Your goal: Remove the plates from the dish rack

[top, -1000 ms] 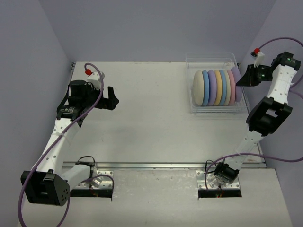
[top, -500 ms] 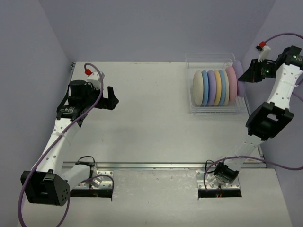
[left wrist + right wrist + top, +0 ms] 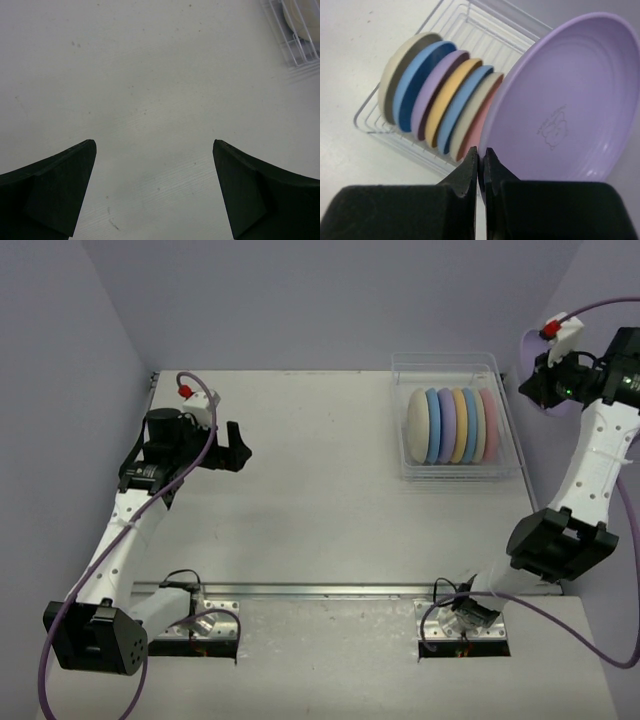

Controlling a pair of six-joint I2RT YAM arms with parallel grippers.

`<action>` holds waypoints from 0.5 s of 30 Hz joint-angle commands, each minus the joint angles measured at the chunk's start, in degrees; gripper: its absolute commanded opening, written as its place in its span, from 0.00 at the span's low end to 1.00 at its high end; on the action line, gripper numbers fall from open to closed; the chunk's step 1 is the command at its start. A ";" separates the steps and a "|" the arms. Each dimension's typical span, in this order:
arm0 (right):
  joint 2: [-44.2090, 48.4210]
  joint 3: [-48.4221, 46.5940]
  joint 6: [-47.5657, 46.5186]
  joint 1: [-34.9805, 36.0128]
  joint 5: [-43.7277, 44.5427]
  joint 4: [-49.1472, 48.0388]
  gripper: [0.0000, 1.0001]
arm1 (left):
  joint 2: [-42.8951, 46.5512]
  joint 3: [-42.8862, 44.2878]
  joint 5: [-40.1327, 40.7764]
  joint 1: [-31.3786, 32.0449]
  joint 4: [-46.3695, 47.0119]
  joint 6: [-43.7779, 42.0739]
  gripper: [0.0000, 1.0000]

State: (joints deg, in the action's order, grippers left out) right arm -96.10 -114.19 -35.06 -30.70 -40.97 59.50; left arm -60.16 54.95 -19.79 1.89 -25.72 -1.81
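Observation:
The clear dish rack [image 3: 450, 472] stands at the far right of the table, also in the right wrist view [image 3: 410, 142]. Several plates [image 3: 450, 425] stand on edge in it: cream, blue, lavender, yellow, blue, cream, pink [image 3: 437, 105]. My right gripper [image 3: 481, 152] is shut on the rim of a lavender plate [image 3: 565, 115], held on edge above and to the right of the rack, clear of it. In the top view this gripper [image 3: 528, 388] is right of the rack; the plate blends into the wall. My left gripper [image 3: 154, 145] is open and empty over bare table at the far left [image 3: 238, 448].
The lavender wall is close behind and to the right of the right arm [image 3: 590, 460]. The rack's corner [image 3: 295, 50] with the cream plate [image 3: 305, 15] shows at the top right of the left wrist view.
My right gripper has lifted the lavender plate up out of the rack's right end and drawn it to the right. The left arm has not moved.

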 commanded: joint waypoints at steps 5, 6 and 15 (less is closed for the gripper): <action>24.50 30.40 -15.85 27.32 13.16 -24.97 0.00 | 0.39 7.30 -7.66 -0.48 -0.60 4.63 1.00; 25.37 31.81 -17.97 30.25 17.28 -26.80 0.00 | 0.21 7.83 -8.29 -0.48 -1.28 4.72 1.00; 30.29 49.40 -34.71 60.05 36.27 -34.79 0.00 | -5.75 17.12 -13.98 -0.43 -5.30 6.07 0.84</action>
State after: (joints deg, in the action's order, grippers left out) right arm -67.53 -71.15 -58.82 21.06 -16.37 33.44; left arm -62.57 67.16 -29.88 1.89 -30.27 3.21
